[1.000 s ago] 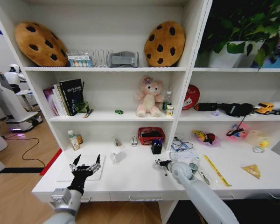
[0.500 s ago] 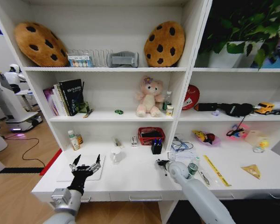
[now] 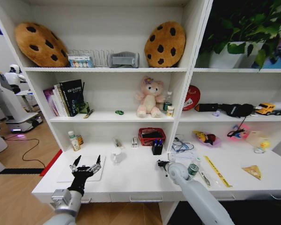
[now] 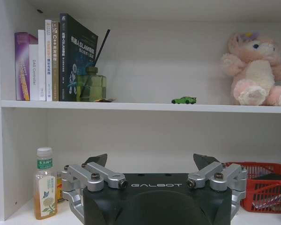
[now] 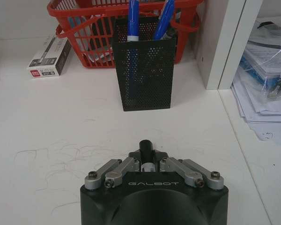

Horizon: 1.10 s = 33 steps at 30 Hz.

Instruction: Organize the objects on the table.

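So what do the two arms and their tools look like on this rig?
Both tools have a black housing printed "GALBOT" in pale letters, silver metal linkage bars with dark screws, and dark fingertips. The left tool sits on a black wrist with a silver-grey block behind it. The right tool ends a smooth light-grey arm with a rounded joint.

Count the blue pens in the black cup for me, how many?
2 blue pens, side by side in the black cup before the red basket. More could hide inside.

White table [image 3: 131, 180] carries red basket, pen holder [image 5: 143, 72], ruler [image 3: 217, 171]
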### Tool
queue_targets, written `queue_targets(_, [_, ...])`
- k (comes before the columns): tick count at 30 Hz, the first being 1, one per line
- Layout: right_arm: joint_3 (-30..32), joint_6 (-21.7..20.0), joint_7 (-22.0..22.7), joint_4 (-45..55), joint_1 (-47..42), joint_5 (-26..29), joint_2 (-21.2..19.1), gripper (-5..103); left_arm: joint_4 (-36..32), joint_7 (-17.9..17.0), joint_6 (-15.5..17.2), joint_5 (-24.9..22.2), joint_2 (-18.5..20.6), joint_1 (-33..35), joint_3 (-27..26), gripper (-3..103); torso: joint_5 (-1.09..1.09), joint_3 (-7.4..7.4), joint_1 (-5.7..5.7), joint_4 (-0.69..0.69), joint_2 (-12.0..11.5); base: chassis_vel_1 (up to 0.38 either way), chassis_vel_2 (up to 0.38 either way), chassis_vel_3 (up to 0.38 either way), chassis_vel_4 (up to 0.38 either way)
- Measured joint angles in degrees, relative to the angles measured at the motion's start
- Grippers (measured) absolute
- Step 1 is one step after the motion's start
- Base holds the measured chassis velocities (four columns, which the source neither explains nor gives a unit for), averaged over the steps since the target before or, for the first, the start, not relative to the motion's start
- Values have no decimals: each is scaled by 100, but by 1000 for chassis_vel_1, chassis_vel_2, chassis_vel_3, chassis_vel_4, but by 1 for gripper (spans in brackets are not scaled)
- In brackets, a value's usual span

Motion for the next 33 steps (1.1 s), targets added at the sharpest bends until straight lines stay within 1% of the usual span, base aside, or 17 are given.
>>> queue_targets(1, [0,0,0,0,0,0,0,20,0,0,0,0,0,0,0,100,0,0,0,0,0,0,0,0,0])
queue_targets(2, [14,-3,15,13,-1,10,-12,12,0,0,0,0,0,0,0,100,0,0,0,0,0,0,0,0,0])
queue_targets(9, [128,23,-24,119,-1,-22,-26,11,0,0,0,0,0,0,0,100,0,0,0,0,0,0,0,0,0])
queue_targets(11, [160,480,-486,203,-2,-778,-106,11,0,0,0,0,0,0,0,100,0,0,0,0,0,0,0,0,0])
queue_targets(13, [213,1407,-1466,279,11,-1940,-272,11,0,0,0,0,0,0,0,100,-2,0,0,-2,0,0,0,0,0])
queue_targets(14, [213,1407,-1466,279,11,-1940,-272,11,0,0,0,0,0,0,0,100,-2,0,0,-2,0,0,0,0,0])
queue_targets(16, [212,2098,-1843,332,133,-2315,-327,11,0,0,0,0,0,0,0,100,-2,0,0,-1,0,0,0,0,0])
queue_targets(17, [212,2098,-1843,332,133,-2315,-327,11,0,0,0,0,0,0,0,100,-2,0,0,-1,0,0,0,0,0])
queue_targets(19, [166,2799,-1976,91,342,-2796,-277,11,0,0,0,0,0,0,0,100,-2,0,-1,0,0,0,0,0,0])
queue_targets(20, [166,2799,-1976,91,342,-2796,-277,11,0,0,0,0,0,0,0,100,-2,0,-1,0,0,0,0,0,0])
queue_targets(21, [105,3399,-2043,-302,590,-3245,-154,11,0,0,0,0,0,0,0,100,-2,0,0,0,0,0,0,0,0])
queue_targets(22, [66,3694,-2046,-547,734,-3444,-45,11,0,0,0,0,0,0,0,100,-2,0,0,0,0,0,0,0,0])
queue_targets(23, [66,3694,-2046,-547,734,-3444,-45,11,0,0,0,0,0,0,0,100,-2,0,0,0,0,0,0,0,0])
queue_targets(25, [-22,4282,-2032,-1114,1031,-3669,310,11,0,0,0,0,0,0,0,100,-1,1,0,1,0,0,0,0,0])
queue_targets(26, [-22,4282,-2032,-1114,1031,-3669,310,11,0,0,0,0,0,0,0,100,-1,1,0,1,0,0,0,0,0])
queue_targets(29, [-80,4649,-2034,-1519,1230,-3680,677,11,0,1,0,0,0,0,0,100,-1,1,0,1,0,0,0,0,0])
queue_targets(33, [-119,4838,-2035,-1893,1361,-3720,992,11,0,1,0,0,0,0,0,100,-2,0,0,2,0,0,0,0,0])
